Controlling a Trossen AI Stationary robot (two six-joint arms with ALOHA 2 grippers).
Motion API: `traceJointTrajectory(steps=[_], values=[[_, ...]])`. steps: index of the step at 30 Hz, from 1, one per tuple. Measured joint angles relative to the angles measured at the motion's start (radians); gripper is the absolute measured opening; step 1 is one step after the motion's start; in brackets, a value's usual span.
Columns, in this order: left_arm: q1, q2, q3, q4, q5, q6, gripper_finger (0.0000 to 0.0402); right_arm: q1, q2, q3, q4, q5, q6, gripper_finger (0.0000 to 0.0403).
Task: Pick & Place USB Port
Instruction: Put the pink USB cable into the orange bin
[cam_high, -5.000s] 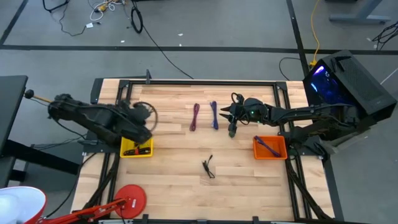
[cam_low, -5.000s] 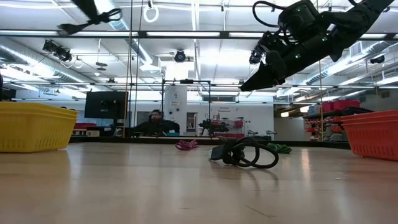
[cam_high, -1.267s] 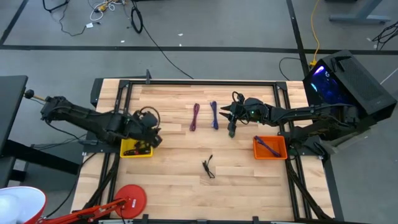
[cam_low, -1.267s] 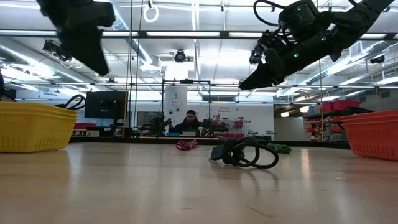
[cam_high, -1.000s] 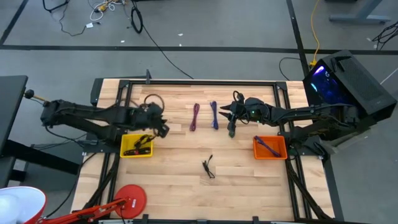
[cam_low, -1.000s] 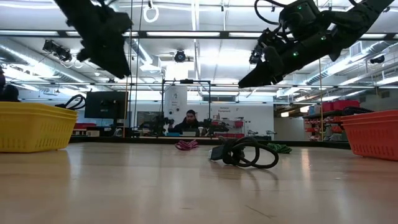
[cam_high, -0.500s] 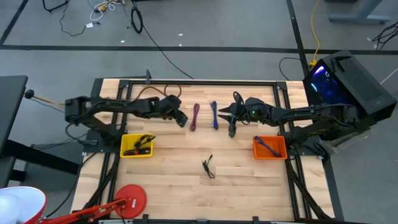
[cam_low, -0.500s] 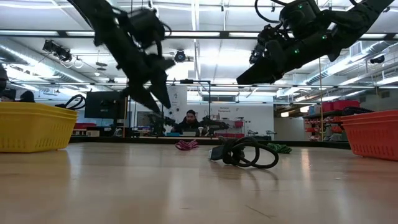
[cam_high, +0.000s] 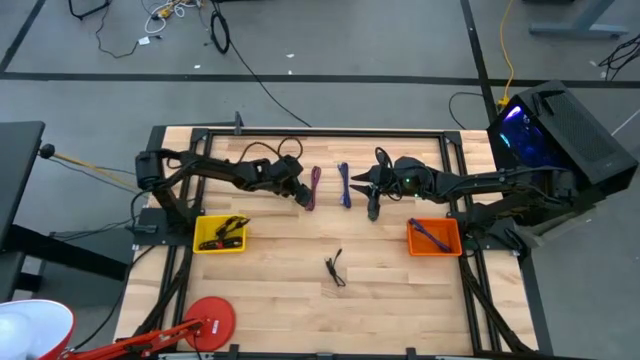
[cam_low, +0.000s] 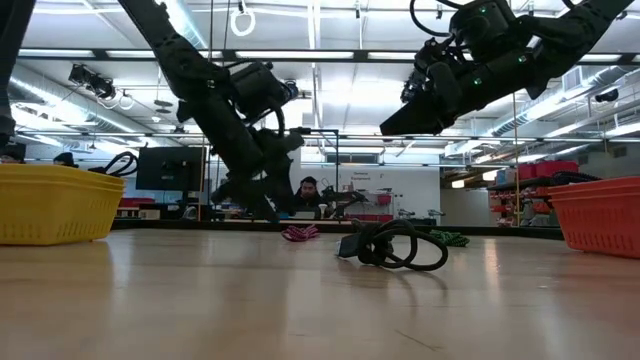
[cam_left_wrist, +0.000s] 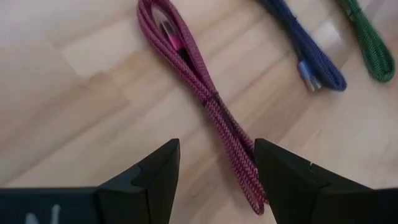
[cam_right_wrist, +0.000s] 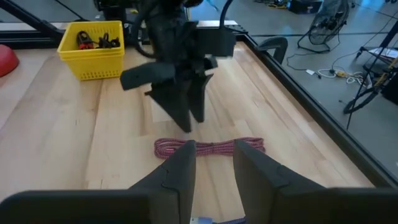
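We saw the left gripper (cam_high: 300, 192) with fingers spread, just left of the maroon cable (cam_high: 314, 188) on the table (cam_high: 270, 300). The right gripper (cam_high: 372, 210) hung parted right of the blue cable (cam_high: 344, 185).

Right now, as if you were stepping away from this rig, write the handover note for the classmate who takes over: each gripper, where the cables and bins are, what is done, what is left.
Left gripper: open, empty, poised over the red cable, fingers straddling it in the left wrist view.
Right gripper: open, empty, hovering near the blue cable.
Green cable lies beyond the blue one. Black cable sits mid-table, nearer the front.
Yellow bin on the left side holds cables; orange bin on the right side holds a purple one.
Done: some cables are binned.
Left: red, blue, green and black cables remain on the table. Likely next: lower and grasp the red one.
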Motion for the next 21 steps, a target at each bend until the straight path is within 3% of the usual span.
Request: traceJointTrajectory(steps=[13, 21], values=[[-0.028, 0.102, 0.106, -0.003, 0.008, 0.016, 0.0213, 0.001, 0.0, 0.0, 0.0, 0.0, -0.008, 0.011], [-0.028, 0.2, 0.205, -0.112, -0.004, 0.04, 0.0213, 0.001, 0.0, 0.0, -0.02, 0.0, -0.007, 0.011]])
